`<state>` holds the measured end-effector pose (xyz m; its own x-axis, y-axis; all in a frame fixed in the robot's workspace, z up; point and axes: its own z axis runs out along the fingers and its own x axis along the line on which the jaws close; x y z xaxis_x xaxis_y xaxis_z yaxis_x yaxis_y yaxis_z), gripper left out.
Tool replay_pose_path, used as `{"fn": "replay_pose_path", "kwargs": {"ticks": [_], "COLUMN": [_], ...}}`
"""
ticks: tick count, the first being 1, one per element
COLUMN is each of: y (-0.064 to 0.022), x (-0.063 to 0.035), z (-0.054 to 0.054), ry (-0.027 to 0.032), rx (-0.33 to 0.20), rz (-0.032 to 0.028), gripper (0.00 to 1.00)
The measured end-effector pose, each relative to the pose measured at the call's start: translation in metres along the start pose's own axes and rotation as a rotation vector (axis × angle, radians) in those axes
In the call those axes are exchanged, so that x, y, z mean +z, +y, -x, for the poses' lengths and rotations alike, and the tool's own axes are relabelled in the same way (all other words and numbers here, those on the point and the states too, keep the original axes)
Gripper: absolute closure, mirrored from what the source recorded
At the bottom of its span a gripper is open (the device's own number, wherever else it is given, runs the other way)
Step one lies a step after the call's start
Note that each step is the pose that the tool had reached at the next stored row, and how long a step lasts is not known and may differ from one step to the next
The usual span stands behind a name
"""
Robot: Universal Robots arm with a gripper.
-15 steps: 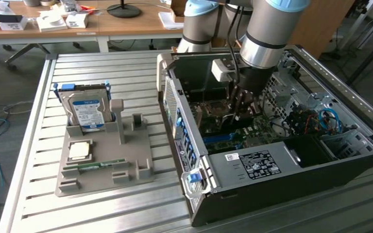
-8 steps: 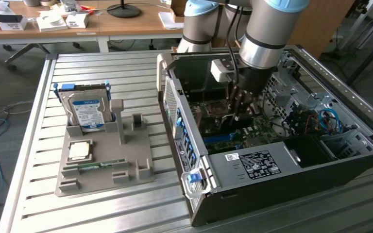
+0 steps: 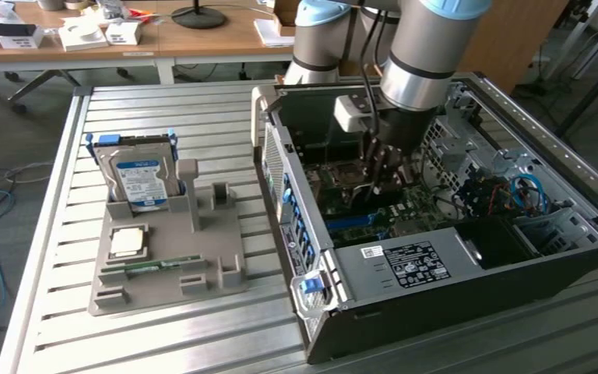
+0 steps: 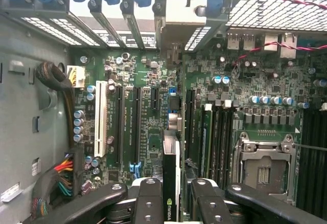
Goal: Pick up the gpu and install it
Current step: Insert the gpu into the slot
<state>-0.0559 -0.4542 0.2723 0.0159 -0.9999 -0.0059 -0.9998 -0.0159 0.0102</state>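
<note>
— Exterior view?
— The hand [image 3: 378,178] is down inside the open computer case [image 3: 403,273] on the table [image 3: 174,327].
— Wrist view?
— It is clamped on the gpu [image 4: 171,168], held edge-on between its fingers [image 4: 148,198], with the motherboard [image 4: 148,116] beyond them.

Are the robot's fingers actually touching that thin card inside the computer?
Touching. The wrist view shows the fingers pressed against both sides of the gpu, clamping it between them.
</note>
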Motion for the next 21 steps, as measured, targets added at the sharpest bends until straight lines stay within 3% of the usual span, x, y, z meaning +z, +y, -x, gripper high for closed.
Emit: {"fn": "replay_pose_path", "kwargs": {"ticks": [21], "y": [0.0077], "x": [0.0001], "z": [0.0001], "ry": [0.0], "rx": [0.0], "rz": [-0.0002], "gripper": [0.74]}}
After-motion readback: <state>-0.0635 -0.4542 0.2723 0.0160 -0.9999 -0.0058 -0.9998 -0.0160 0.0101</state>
